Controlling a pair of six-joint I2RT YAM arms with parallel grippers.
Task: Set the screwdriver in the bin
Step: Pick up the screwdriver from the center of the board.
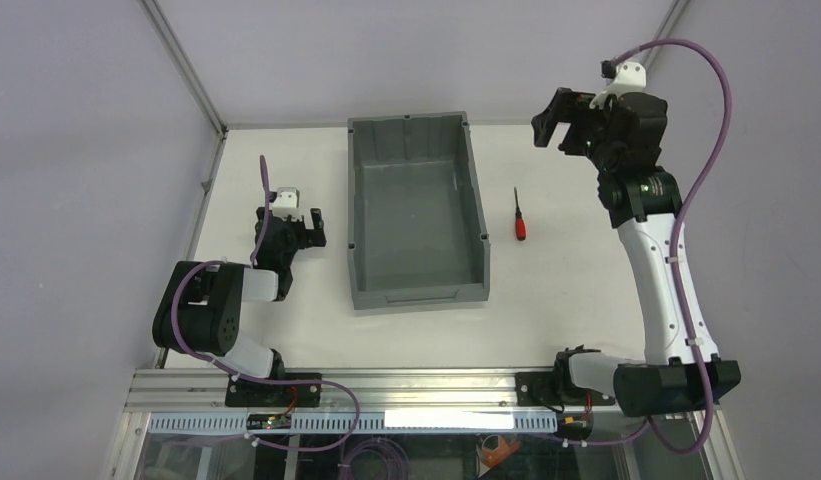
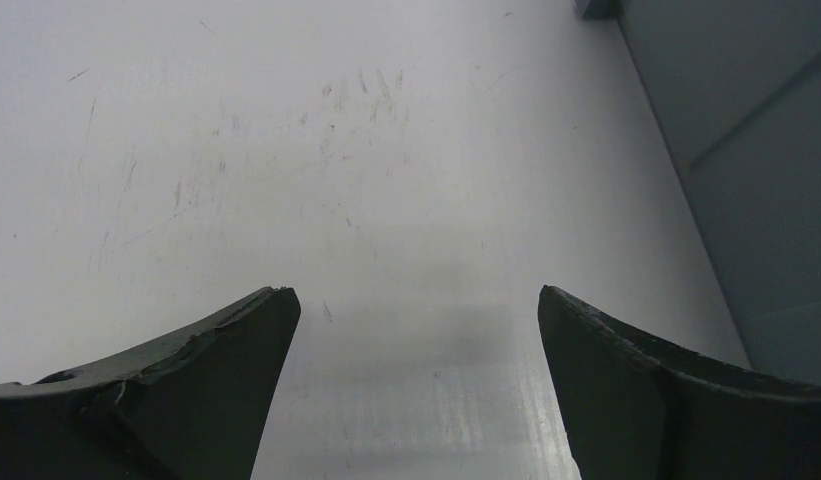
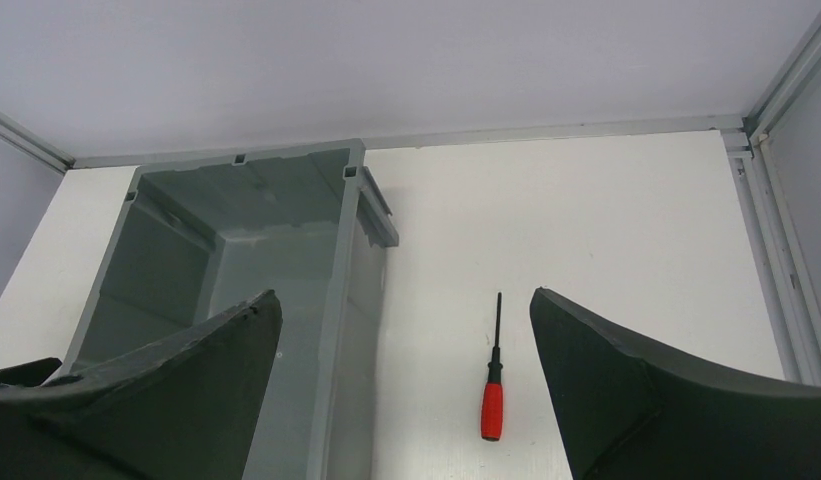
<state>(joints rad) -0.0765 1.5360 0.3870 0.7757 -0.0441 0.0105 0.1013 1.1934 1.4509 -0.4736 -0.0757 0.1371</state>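
The screwdriver (image 1: 520, 216) lies flat on the white counter (image 1: 566, 300), in the strip between the right wall of the bin (image 1: 418, 296) and the counter's right edge, nearer the far edge than the near one. Its red handle points toward the near edge and its thin black shaft toward the far edge, roughly parallel to the bin's long side. It stands apart from the bin and touches nothing but the counter.

The right fingers (image 1: 552, 135) are held up over the far right corner of the counter, spread wide and gripping nothing. From above they sit beyond the screwdriver and a little to its right, well apart from it. In the right wrist view the screwdriver (image 3: 493, 385) shows in the gap between the two right fingers (image 3: 626, 390), closer to the right-hand one, down on the counter (image 3: 606, 220) below them, with the bin's (image 3: 351, 300) right wall just left of it.

The left fingers (image 1: 314, 228) rest low over the left part of the counter, beside the bin's left wall, far from the screwdriver with the whole bin between. In the left wrist view the left fingers (image 2: 186, 390) are spread apart with scratched counter (image 2: 286, 150) showing between them and the bin's grey wall (image 2: 756, 180) along the right side.

The bin stands open-topped near the middle of the counter, its back wall close to the far edge.
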